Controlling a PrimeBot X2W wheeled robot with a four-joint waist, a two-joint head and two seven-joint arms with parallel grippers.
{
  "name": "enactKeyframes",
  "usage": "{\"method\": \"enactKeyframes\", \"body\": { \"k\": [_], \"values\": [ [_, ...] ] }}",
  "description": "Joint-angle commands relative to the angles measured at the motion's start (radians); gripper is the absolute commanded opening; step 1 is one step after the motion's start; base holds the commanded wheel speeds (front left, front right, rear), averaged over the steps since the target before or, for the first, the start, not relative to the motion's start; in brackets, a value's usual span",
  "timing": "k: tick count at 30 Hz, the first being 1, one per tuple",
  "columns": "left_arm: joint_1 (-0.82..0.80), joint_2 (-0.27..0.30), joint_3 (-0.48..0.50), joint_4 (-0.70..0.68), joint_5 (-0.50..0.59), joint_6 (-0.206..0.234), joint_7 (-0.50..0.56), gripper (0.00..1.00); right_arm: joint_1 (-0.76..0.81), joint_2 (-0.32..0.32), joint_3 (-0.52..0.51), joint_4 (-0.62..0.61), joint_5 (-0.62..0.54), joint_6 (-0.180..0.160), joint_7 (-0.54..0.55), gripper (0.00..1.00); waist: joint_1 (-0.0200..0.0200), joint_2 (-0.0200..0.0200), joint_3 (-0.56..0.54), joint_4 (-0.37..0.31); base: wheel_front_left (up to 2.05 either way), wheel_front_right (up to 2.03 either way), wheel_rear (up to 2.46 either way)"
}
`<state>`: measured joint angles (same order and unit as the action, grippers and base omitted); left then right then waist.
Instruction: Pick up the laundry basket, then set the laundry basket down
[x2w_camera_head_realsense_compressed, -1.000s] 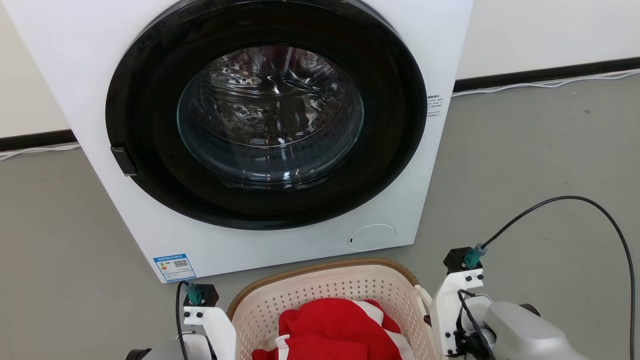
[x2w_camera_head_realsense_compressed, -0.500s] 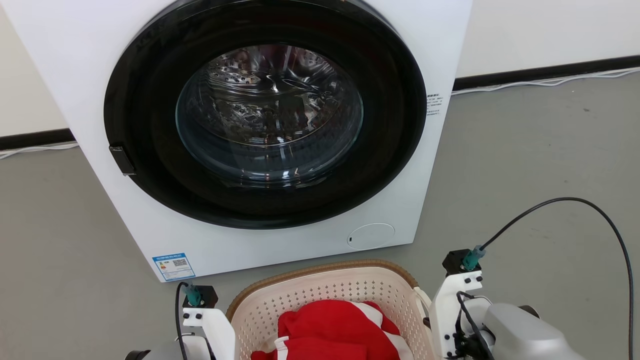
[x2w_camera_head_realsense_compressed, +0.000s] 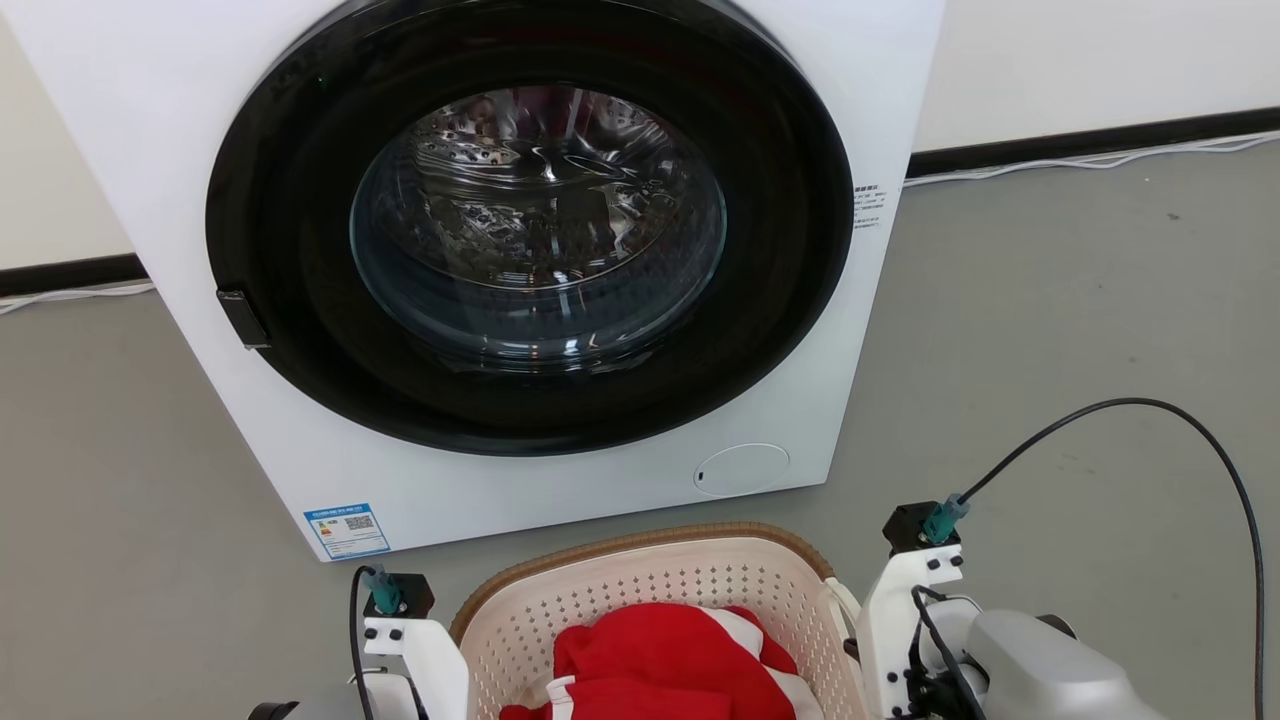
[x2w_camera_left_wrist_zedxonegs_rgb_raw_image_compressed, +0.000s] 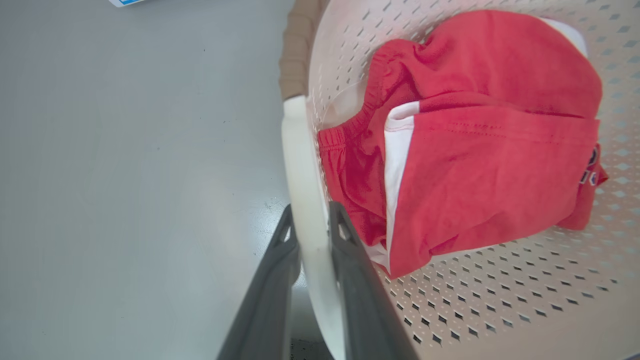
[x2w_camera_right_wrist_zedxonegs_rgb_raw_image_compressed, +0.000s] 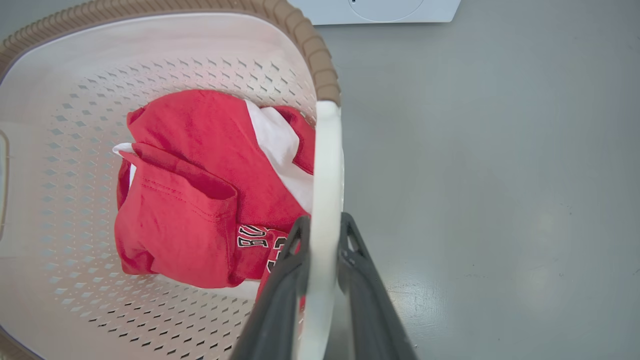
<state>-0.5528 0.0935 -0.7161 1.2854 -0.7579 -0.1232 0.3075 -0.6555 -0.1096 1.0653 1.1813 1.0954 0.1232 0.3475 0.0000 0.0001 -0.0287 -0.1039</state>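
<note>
The cream laundry basket (x2w_camera_head_realsense_compressed: 640, 590), with perforated walls and a brown woven-look rim, sits at the bottom middle of the head view between my two wrists. Red and white clothes (x2w_camera_head_realsense_compressed: 660, 650) lie inside it. In the left wrist view my left gripper (x2w_camera_left_wrist_zedxonegs_rgb_raw_image_compressed: 309, 212) is shut on the basket's white side handle (x2w_camera_left_wrist_zedxonegs_rgb_raw_image_compressed: 300, 160). In the right wrist view my right gripper (x2w_camera_right_wrist_zedxonegs_rgb_raw_image_compressed: 324, 222) is shut on the opposite white handle (x2w_camera_right_wrist_zedxonegs_rgb_raw_image_compressed: 327, 150). The basket's underside is hidden, so I cannot tell whether it touches the floor.
A white washing machine (x2w_camera_head_realsense_compressed: 540, 250) with a closed round black door stands just beyond the basket's far rim. Grey floor (x2w_camera_head_realsense_compressed: 1050, 300) spreads to both sides. A black cable (x2w_camera_head_realsense_compressed: 1150, 405) arches over my right arm. White cords run along the wall's dark skirting.
The basket and both wrists sit slightly lower in the head view, while the washing machine has crept a little up and left. Both grips on the handles hold as before.
</note>
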Motion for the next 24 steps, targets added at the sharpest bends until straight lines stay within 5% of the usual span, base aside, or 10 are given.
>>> {"method": "enactKeyframes", "body": {
  "k": [1,24],
  "values": [
    [-0.04,0.021,0.01,-0.012,0.0,-0.007,-0.006,0.0,-0.019,0.012,0.006,-0.017,0.008,0.008,-0.023,0.0,0.0,-0.0001,0.001,0.0,0.0,0.0,0.0],
    [-0.088,0.035,-0.014,-0.005,-0.003,-0.007,-0.07,0.0,-0.044,0.014,0.054,-0.021,0.022,0.008,-0.122,0.0,0.0,-0.0001,0.1,-0.001,0.0,0.0,0.0]
  ]
}}
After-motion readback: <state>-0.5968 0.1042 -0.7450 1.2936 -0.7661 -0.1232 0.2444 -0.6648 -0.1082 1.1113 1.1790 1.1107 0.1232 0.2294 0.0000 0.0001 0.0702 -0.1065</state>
